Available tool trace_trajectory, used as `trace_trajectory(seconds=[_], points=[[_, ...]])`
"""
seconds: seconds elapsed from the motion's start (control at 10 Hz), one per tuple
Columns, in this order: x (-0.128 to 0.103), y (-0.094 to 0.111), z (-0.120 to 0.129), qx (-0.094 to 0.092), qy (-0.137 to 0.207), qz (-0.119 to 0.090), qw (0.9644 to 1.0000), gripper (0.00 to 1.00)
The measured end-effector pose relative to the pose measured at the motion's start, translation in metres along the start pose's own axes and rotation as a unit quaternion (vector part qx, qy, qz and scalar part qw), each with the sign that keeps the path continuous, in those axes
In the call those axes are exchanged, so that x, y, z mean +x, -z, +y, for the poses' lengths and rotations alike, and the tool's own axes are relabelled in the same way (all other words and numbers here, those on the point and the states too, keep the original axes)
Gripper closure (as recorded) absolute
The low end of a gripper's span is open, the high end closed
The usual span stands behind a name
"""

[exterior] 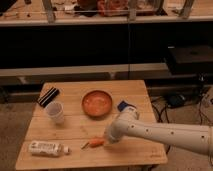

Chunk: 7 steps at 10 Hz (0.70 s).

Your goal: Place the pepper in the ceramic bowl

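Observation:
The pepper (95, 143), small, orange and tapered, is held just above the wooden table (75, 127) near its front edge. Its right end is tucked under the tip of my gripper (107, 138). The gripper comes down from the white arm (160, 134) that reaches in from the right, and it is shut on that end of the pepper. The ceramic bowl (97, 103), round and orange-brown, stands empty at the table's middle back, a hand's length beyond the gripper.
A translucent white cup (55, 112) stands left of the bowl. A white labelled bottle (47, 148) lies at the front left. A black striped object (48, 96) sits at the back left, and a blue item (125, 106) right of the bowl.

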Motion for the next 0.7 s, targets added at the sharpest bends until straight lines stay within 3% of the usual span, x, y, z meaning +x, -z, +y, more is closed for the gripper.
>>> trace_trajectory(seconds=[0.2, 0.5, 0.7], points=[[-0.005, 0.014, -0.018, 0.007, -0.001, 0.003, 1.0000, 0.94], [-0.010, 0.016, -0.026, 0.014, 0.001, 0.003, 0.9999, 0.94], [-0.011, 0.024, -0.041, 0.029, -0.013, 0.003, 0.9995, 0.94]])
